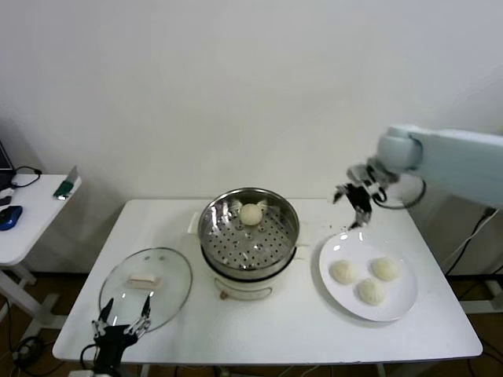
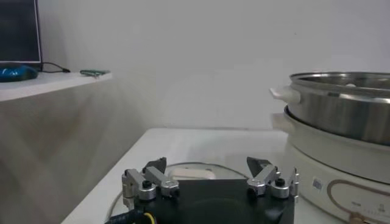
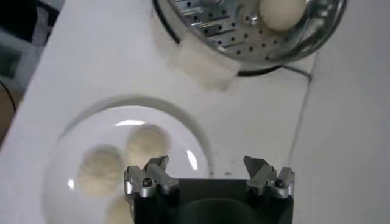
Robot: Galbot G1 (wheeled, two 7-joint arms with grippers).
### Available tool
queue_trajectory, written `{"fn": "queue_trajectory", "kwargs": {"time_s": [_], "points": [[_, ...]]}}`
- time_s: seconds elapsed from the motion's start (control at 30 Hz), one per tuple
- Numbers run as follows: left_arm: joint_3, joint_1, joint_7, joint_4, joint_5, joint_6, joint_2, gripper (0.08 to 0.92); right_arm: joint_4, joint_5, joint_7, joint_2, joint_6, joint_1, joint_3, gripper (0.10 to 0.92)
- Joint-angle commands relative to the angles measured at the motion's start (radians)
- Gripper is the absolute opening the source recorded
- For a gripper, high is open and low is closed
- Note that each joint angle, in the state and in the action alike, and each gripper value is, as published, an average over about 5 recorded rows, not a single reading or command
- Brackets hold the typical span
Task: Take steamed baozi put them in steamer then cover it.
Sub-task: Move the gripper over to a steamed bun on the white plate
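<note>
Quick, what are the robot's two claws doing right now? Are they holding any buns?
Left gripper: open, holding nothing, parked by the glass cover.
Right gripper: open, holding nothing, above the far edge of the plate.

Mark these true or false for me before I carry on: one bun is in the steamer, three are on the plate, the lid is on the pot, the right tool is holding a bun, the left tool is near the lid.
1. One baozi lies in the steamer. True.
2. Three baozi wait on the white plate. True.
3. The cover sits on the steamer. False: it lies flat on the table, on the robot's left of the steamer.
4. The right tool holds a baozi. False: it is open and empty, above the plate's far edge.
5. The left tool is open at the cover's near edge. True.
</note>
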State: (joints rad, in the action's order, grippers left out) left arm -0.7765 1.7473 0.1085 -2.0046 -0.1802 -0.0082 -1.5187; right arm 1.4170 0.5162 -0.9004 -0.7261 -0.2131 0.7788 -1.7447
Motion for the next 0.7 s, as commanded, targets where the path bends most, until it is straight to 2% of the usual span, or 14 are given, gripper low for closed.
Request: {"fn": "queue_trajectory", "kwargs": {"time_s": [0.03,0.7], "points": [[-0.001,0.000,0.000,-0.001,-0.001,0.001,-0.001,0.823,0.086,0.021,0.028,0.100,-0.142,-0.088,-0.012,0.823],[-0.005,-0.011,0.000,0.029,0.001,-0.003,-0.005,0.823,-0.115,-0.106,0.072,-0.032,-0.157,-0.378,0.205,0.823]]}}
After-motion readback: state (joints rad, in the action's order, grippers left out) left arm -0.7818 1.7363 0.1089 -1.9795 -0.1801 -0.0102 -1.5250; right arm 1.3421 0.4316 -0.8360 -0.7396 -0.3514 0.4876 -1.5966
